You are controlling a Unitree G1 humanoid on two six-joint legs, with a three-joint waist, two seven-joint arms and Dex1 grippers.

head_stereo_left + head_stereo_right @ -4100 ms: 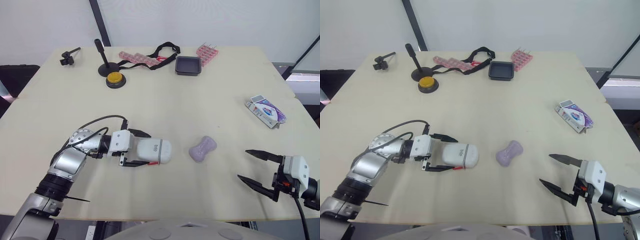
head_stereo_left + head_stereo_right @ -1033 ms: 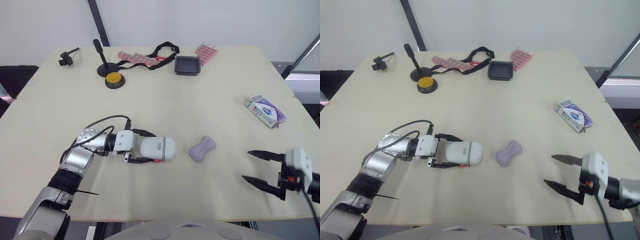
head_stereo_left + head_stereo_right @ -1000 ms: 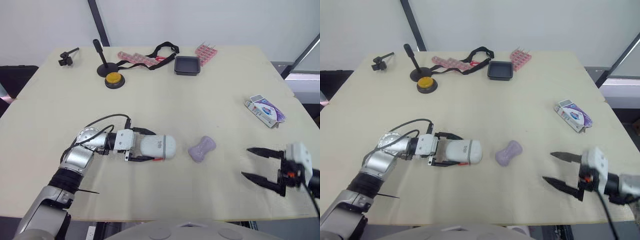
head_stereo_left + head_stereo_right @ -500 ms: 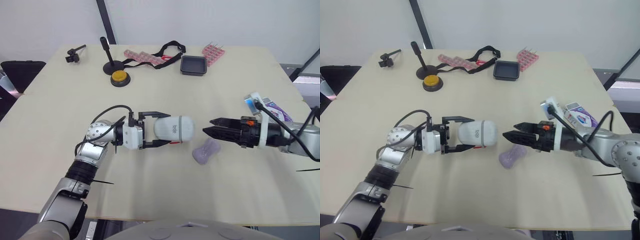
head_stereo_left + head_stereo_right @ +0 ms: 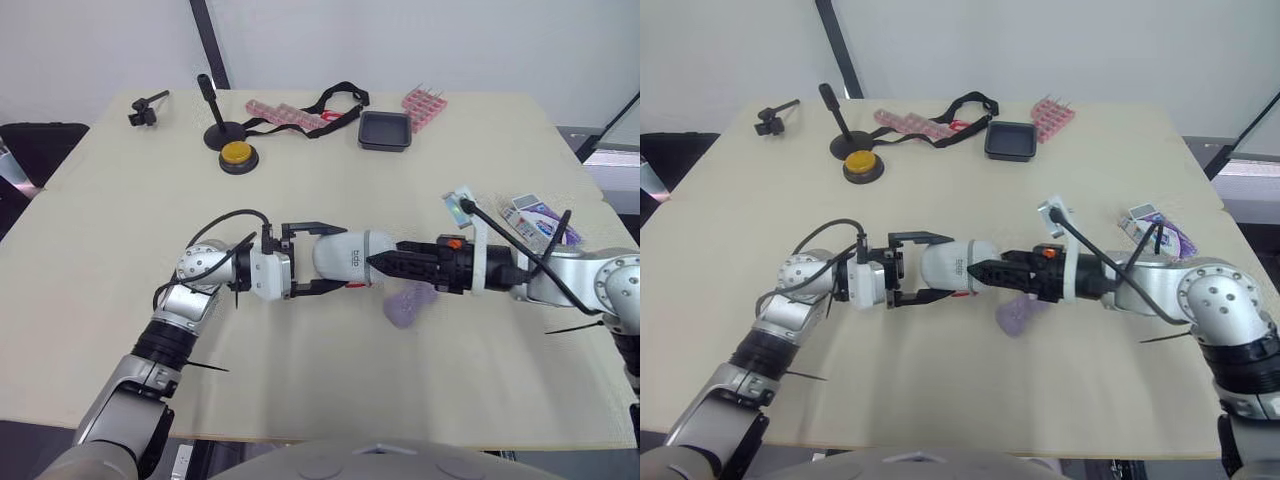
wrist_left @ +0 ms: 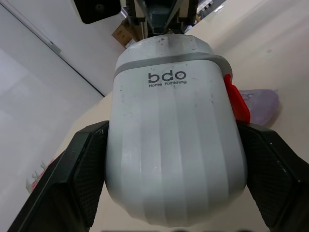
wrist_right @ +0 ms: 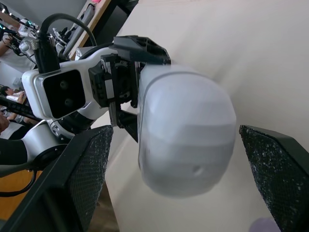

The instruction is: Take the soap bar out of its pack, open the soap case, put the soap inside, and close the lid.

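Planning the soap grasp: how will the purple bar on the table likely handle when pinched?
Likely rigid: the soap bar keeps a moulded, waisted shape, bare on the table. Its smooth rounded faces may slip from a tool; the waist looks the surest pinch. Lying flat, it probably won't roll.

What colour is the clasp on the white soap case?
Red: the small plastic clasp shows best in the left wrist view.

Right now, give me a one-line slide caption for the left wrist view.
Left gripper clamps the white soap case by its sides; purple soap bar lies beyond.
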